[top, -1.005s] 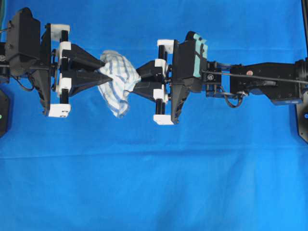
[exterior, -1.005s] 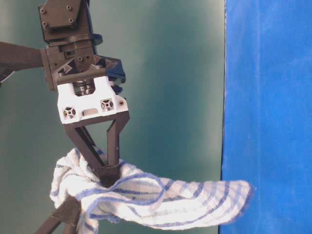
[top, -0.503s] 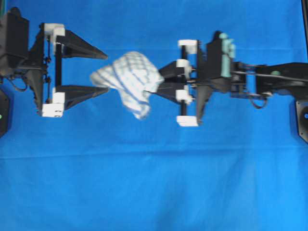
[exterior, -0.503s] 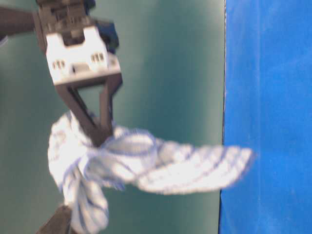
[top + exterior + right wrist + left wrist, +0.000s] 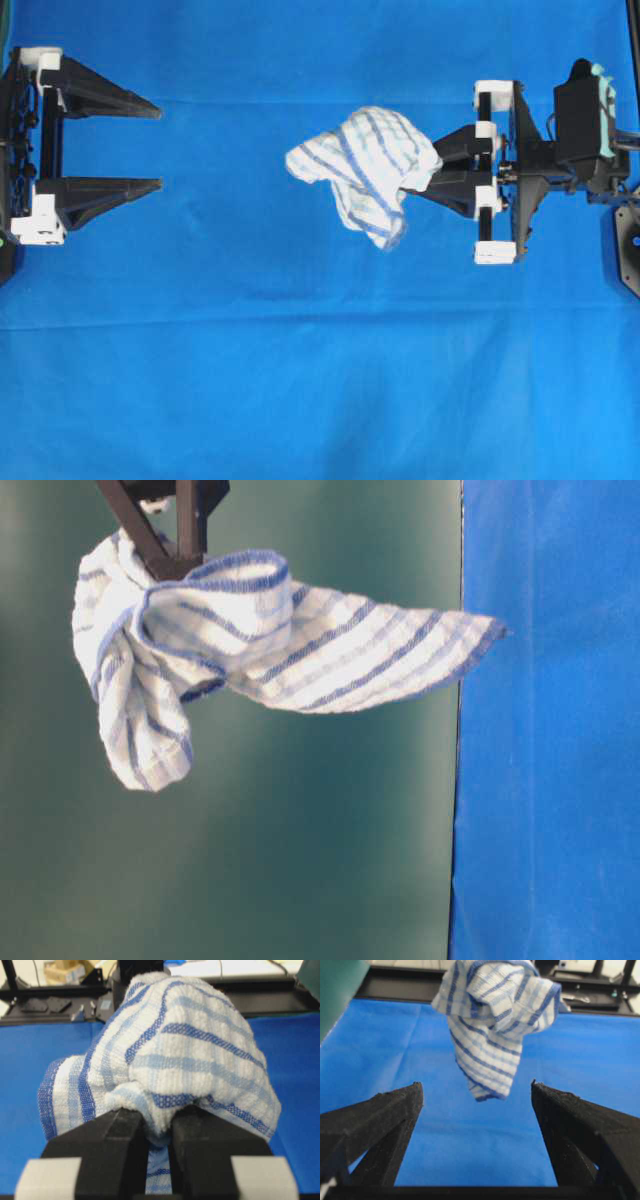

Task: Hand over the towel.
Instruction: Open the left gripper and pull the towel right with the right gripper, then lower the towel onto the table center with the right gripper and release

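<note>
The towel (image 5: pixel 365 170), white with blue checks, hangs bunched above the blue cloth. My right gripper (image 5: pixel 436 168) is shut on the towel's right side. In the right wrist view the fingers (image 5: pixel 120 1130) pinch a fold of the towel (image 5: pixel 175 1045). The table-level view shows the towel (image 5: pixel 250 630) dangling from the right gripper (image 5: pixel 175 565) at the top left. My left gripper (image 5: pixel 160 146) stands wide open at the far left, well apart from the towel. In the left wrist view the towel (image 5: pixel 492 1015) hangs ahead of the open left gripper (image 5: pixel 476 1084), beyond its fingertips.
The blue table cloth (image 5: pixel 320 380) covers the whole table. A black arm base (image 5: pixel 628 240) stands at the right edge. A black frame rail (image 5: pixel 395 987) runs along the table's far edge, and a green wall (image 5: pixel 300 830) backs the table-level view.
My left gripper opened, let go of the towel and drew back to the left. The right gripper pulled away to the right with the towel in it.
</note>
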Motion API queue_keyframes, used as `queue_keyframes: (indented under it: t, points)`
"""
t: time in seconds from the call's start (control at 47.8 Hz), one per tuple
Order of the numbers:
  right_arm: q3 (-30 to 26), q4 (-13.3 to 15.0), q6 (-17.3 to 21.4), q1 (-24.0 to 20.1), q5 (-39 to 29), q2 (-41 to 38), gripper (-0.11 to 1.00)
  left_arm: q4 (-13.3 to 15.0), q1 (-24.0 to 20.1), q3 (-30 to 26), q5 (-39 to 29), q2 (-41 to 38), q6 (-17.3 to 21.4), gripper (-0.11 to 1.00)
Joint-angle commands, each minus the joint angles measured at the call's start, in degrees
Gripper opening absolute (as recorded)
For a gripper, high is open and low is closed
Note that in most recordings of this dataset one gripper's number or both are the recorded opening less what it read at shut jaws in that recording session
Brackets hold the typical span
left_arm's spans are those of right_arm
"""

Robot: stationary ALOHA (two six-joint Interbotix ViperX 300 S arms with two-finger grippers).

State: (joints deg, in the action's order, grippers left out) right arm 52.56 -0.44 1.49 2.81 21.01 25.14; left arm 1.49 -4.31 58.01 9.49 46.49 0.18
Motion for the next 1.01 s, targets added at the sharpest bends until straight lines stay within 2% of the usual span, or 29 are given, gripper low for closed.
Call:
queue_keyframes:
  t: [0.0,0.314,0.461,0.565,0.67,0.984]
  points:
    - [-1.0,-0.2,0.1,0.7,-0.5,0.3,0.12,0.0,0.2,-0.9,1.1,-0.3,-0.1,0.92]
    - [-4.0,-0.2,0.3,1.7,-5.9,-3.9,0.12,0.0,0.2,-0.9,1.8,-1.2,-0.3,0.92]
    - [-6.3,-0.2,1.7,2.3,-14.1,-7.0,0.12,0.0,0.2,-1.0,1.8,-1.2,-0.3,0.92]
    - [-9.4,-0.2,2.9,3.3,-21.5,-11.1,0.12,0.0,0.2,-0.9,1.8,-1.3,-0.3,0.92]
    - [-12.0,0.0,2.9,4.0,-26.2,-15.8,0.12,0.0,0.2,-0.7,1.8,-1.3,-0.4,0.92]
    - [-16.3,0.5,2.5,4.3,-29.1,-30.2,0.12,0.0,0.2,-0.3,1.8,-1.4,-0.4,0.92]
